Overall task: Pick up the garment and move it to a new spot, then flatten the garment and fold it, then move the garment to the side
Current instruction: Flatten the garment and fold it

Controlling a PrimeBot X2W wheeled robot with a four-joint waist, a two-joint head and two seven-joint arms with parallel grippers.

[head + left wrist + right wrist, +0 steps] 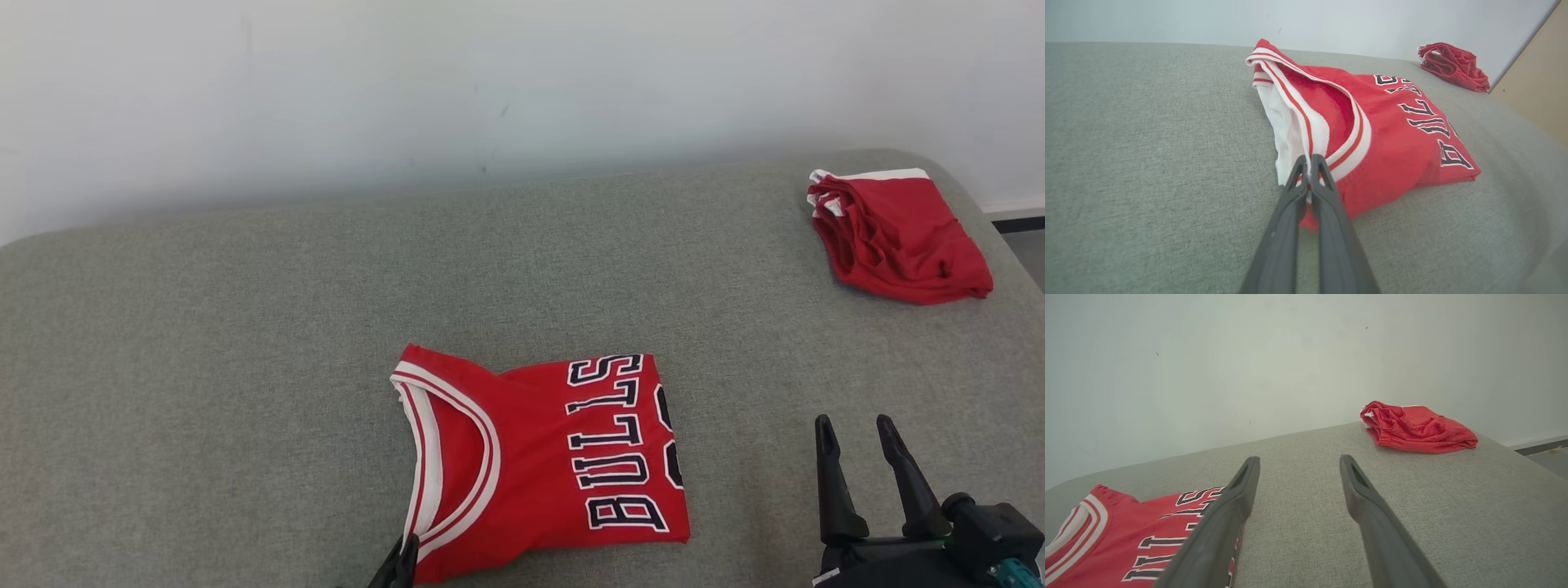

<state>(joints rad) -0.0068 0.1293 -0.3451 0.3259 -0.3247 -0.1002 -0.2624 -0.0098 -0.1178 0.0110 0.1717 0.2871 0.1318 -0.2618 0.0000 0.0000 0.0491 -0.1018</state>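
At bottom edge of head view, left tool clamped shut on the near corner of the jersey, pinching the white-and-red trim. Right tool just beside the jersey's right side, fingers spread wide, holding nothing, hovering over bare cloth. Jersey lies on near-middle of desk, already a compact folded rectangle, lettering up, edges fairly square. Judging from that: relocate, flatten and fold look done; only the move to the side looks left, and this pinch probably just straightens the collar end. Far right corner: second red garment, folded, well apart from the jersey. Desk is grey woven cloth with rounded corners. Plain white wall behind, a few small marks; strip of floor at far right.
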